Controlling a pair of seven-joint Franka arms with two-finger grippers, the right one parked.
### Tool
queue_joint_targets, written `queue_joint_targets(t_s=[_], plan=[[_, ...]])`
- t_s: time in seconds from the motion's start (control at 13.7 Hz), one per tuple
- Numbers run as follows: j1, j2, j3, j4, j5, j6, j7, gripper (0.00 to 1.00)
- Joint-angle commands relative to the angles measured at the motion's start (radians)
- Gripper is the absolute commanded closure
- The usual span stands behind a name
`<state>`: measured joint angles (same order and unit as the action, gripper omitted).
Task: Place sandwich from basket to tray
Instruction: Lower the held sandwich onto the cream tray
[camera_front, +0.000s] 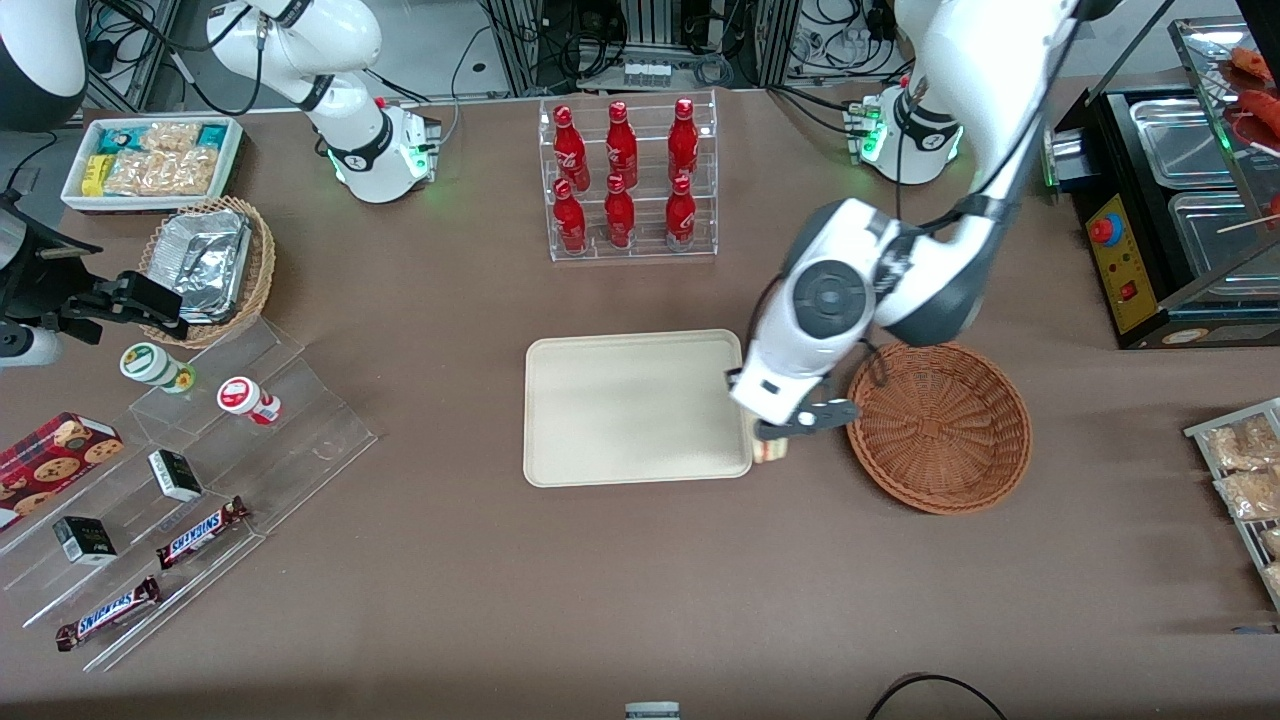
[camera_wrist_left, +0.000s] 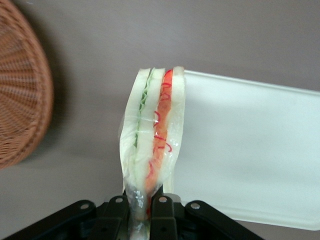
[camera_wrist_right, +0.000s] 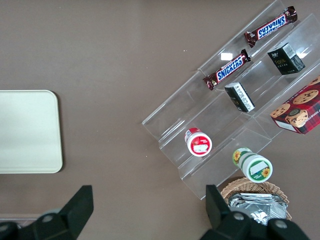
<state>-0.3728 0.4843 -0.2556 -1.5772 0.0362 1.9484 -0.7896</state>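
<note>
Gripper (camera_wrist_left: 142, 210), clamped on wrapped sandwich (camera_wrist_left: 152, 145), above tray (camera_front: 630, 400) corner at 4 o'clock; basket (camera_front: 940, 425) at tray's 3 o'clock.

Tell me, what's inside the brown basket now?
Nothing shows inside the basket; the arm covers one edge. The end effector holds the sandwich between basket and tray.

Bright even light, soft shadows, sharp
</note>
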Motion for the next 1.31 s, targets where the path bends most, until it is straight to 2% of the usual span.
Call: queue_joint_targets(t_s=[0.0,0.29,0.66,1.24], plan=[[-0.084,0.086,0.012,0.107,0.008,-0.034,0.007,1.00],[-0.182,0.229,0.015,0.261,0.048,-0.040,-0.103,1.00],[-0.264,0.350,0.018,0.403,0.051,-0.040,-0.227,1.00],[-0.290,0.396,0.019,0.417,0.074,-0.022,-0.301,1.00]])
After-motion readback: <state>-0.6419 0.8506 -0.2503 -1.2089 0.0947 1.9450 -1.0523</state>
